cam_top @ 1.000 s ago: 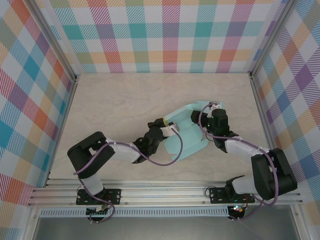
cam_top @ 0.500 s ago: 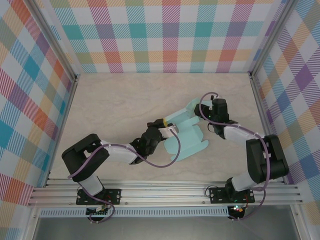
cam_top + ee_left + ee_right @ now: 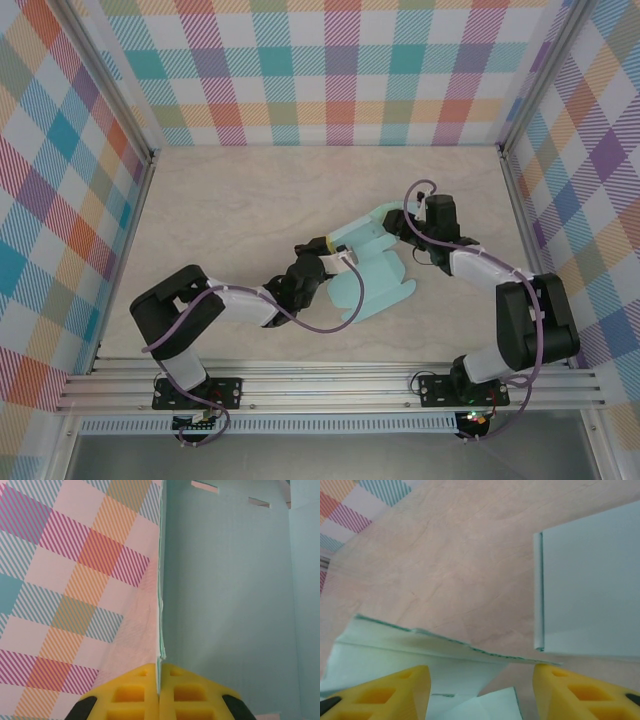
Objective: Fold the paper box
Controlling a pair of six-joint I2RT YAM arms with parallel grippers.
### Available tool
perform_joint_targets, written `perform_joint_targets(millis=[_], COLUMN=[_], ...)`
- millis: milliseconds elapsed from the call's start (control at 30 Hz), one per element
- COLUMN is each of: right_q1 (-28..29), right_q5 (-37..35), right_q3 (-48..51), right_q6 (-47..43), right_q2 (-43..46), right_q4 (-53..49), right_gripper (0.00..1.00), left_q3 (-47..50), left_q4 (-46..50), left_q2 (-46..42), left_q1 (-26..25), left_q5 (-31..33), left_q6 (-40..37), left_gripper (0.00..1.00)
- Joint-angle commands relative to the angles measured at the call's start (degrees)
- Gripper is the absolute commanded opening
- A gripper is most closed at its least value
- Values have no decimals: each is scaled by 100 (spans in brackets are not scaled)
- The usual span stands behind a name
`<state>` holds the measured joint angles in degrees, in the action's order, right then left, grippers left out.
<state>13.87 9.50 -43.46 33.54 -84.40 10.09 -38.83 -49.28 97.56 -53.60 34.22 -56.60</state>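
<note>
Two pincers share the pale teal paper box (image 3: 378, 285): the left pincer (image 3: 160, 674) is clamped tight on a wall panel's (image 3: 225, 590) edge, apparently to steady it, and the right pincer (image 3: 480, 680) gapes wide with a loose flap (image 3: 395, 652) just ahead between its fingers, likely about to fold it.

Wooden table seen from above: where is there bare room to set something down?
Free: the wide strip between the pale blue paper box and the plaid back wall, and the left side up to the plaid left wall. Crowded: centre-right, where the left gripper and right gripper meet the box.
</note>
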Motion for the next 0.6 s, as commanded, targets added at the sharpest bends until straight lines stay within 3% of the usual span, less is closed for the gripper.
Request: perform_joint_targets(millis=[0, 567], right_q1=[22, 90], right_q5=[226, 697], right_q3=[167, 259], right_q6=[231, 493], right_q2=[86, -217], right_q4=[-123, 354], right_gripper=[57, 51], left_q3=[-135, -230], left_q4=[-109, -92], left_q2=[53, 172], left_q1=[-65, -62], left_q5=[102, 136], left_q6=[-20, -51], left_gripper=[0, 0])
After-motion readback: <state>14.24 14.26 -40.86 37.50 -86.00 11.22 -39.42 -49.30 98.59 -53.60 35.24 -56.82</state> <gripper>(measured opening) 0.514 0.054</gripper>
